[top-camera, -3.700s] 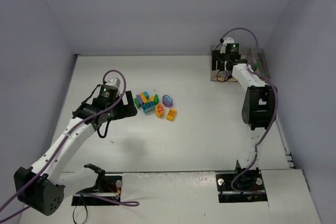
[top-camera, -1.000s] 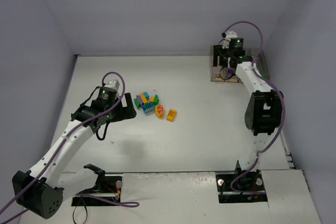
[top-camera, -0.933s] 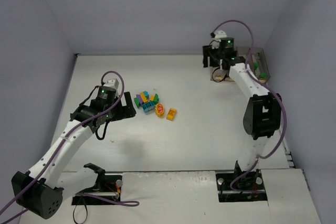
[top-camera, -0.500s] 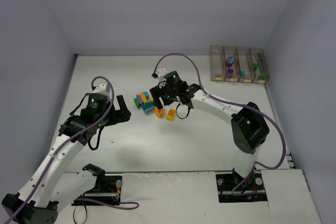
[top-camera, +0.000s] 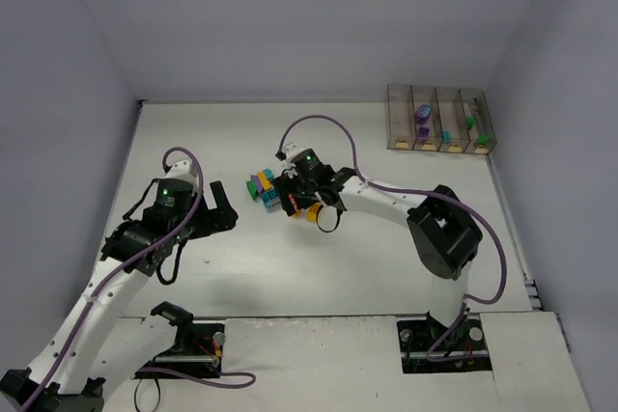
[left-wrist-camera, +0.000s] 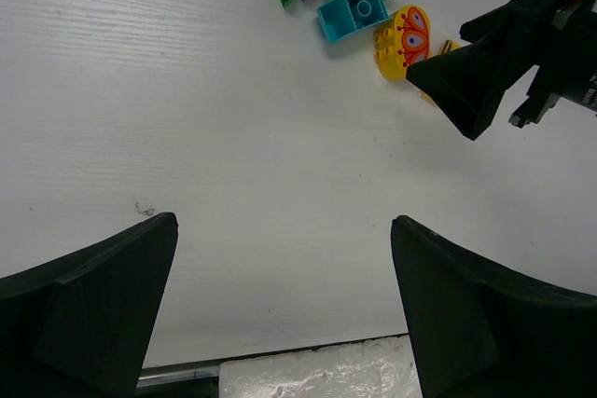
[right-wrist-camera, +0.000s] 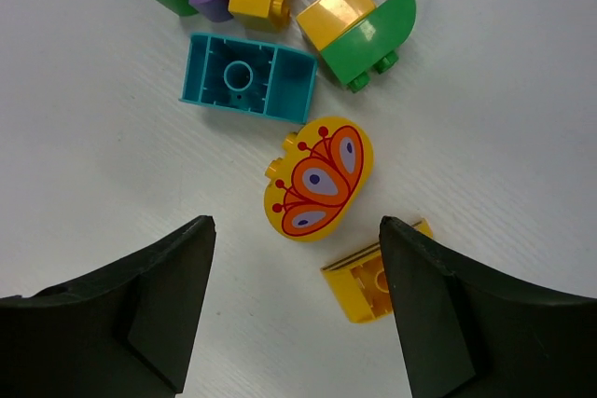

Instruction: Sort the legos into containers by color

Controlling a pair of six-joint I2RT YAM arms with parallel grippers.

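left tool point(left-wrist-camera: 283, 235): wide open, empty, over bare worktop point(left-wrist-camera: 233, 156) left of the pile
right tool point(right-wrist-camera: 294, 228): open, straddling the butterfly brick point(right-wrist-camera: 318, 179), not gripping
legos point(top-camera: 267, 189): clustered mid-worktop; some in bins
bins point(top-camera: 441, 121): far right

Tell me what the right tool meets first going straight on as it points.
Probably the yellow butterfly-print brick, centred ahead of the right tool, whose jaws stand open. A plain yellow brick lies close beside one finger; depth is unclear.
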